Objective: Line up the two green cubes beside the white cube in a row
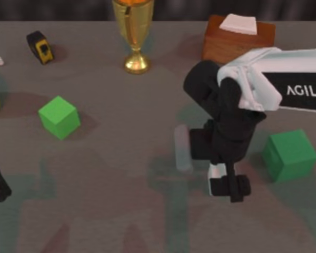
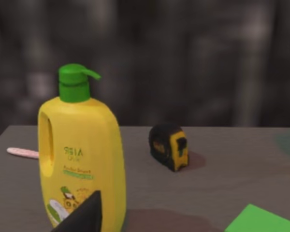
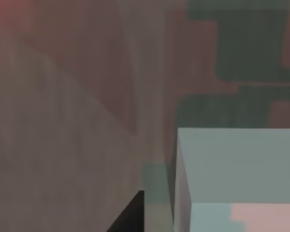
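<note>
Near table centre, right gripper (image 1: pixel 227 185) hovered low over small white cube (image 3: pixel 237 179), probably gripping it; jaw state unclear. Lime-green cube (image 1: pixel 59 116) far left, emerald-green cube (image 1: pixel 290 154) right. Left arm parked at left edge. Next: seat white cube, fetch greens.

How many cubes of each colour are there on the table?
Green cubes: 2, the lime cube and the emerald cube.
White cubes: 1, the white cube, mostly hidden under the right gripper.
Total: 3 cubes.

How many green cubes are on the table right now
2. The lime-green cube sits at the table's left; the darker green cube sits at its right, beside the right arm. None seems hidden.
</note>
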Motion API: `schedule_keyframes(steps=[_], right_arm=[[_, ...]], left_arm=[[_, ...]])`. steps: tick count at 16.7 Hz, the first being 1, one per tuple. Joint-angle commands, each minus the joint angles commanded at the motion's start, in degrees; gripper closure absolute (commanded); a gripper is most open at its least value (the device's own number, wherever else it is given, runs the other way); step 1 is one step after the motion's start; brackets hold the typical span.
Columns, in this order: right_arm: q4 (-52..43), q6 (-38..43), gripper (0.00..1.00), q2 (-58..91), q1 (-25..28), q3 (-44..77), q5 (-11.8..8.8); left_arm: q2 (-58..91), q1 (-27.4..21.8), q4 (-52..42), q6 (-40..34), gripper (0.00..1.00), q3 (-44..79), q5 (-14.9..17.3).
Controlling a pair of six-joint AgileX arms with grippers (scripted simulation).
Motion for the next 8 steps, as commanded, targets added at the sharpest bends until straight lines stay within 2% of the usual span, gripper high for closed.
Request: schedule_keyframes(steps=[8], right_arm=[[0.00, 0.00, 0.00, 0.00, 0.00, 0.00, 0.00]], left_arm=[[0.00, 0.00, 0.00, 0.00, 0.00, 0.00, 0.00]])
